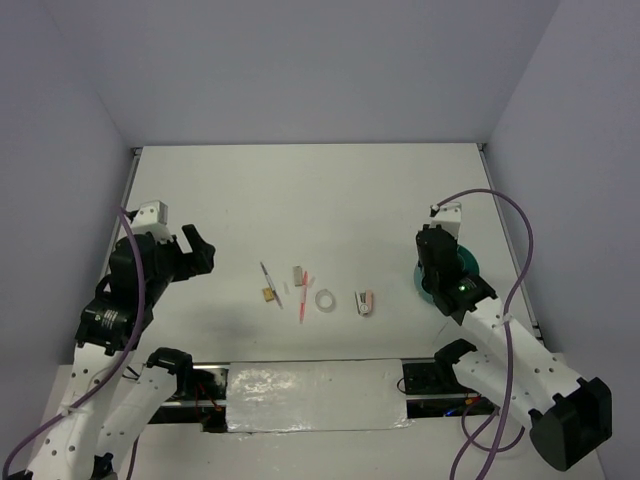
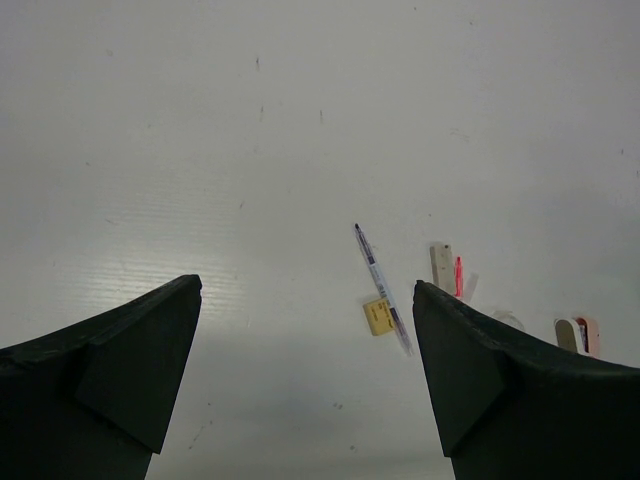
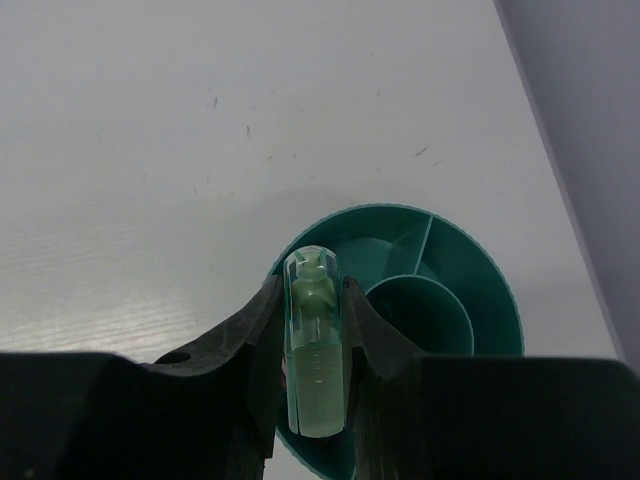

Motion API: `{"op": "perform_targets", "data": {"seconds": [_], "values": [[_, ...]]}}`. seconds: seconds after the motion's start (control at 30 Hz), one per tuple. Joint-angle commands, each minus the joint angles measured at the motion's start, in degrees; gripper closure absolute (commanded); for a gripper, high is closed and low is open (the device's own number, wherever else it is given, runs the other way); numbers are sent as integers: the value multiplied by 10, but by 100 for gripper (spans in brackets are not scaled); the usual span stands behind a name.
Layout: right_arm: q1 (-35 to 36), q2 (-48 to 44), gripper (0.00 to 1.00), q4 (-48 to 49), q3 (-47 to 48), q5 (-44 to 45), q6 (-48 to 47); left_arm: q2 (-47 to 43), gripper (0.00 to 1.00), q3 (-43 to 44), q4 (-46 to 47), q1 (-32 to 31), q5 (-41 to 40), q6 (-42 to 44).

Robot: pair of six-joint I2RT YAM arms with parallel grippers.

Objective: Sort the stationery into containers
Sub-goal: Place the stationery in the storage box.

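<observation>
My right gripper (image 3: pixel 312 300) is shut on a mint green piece (image 3: pixel 314 350) with a clear cap, held over the left rim of the round teal cup (image 3: pixel 470 270), which has a round centre well and divided outer compartments. The cup (image 1: pixel 466 266) sits at the table's right, mostly under my right gripper (image 1: pixel 437 262). In mid-table lie a grey pen (image 1: pixel 267 277), yellow-brown block (image 1: pixel 269 295), beige piece (image 1: pixel 298 275), pink-red pen (image 1: pixel 302 300), clear tape ring (image 1: pixel 325 299) and pink-white mini stapler (image 1: pixel 365 302). My left gripper (image 1: pixel 196 252) is open and empty, left of them; its view shows the pen (image 2: pixel 381 287) and block (image 2: pixel 378 316).
Grey walls close the table on the left, back and right. A silver taped strip (image 1: pixel 315 396) runs along the near edge between the arm bases. A purple cable (image 1: pixel 520 262) loops beside the right arm.
</observation>
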Motion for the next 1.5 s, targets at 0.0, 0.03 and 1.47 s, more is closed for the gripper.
{"op": "perform_targets", "data": {"seconds": [0.0, 0.03, 1.47], "values": [[-6, 14, 97, 26, 12, 40, -1, 4, 1, 5, 31, -3, 12, 10], [-6, 22, 94, 24, 12, 45, 5, 4, 1, 4, 31, -2, 13, 10], [2, -37, 39, 19, 28, -119, 27, 2, 1, 4, 31, -3, 12, 11]]}}
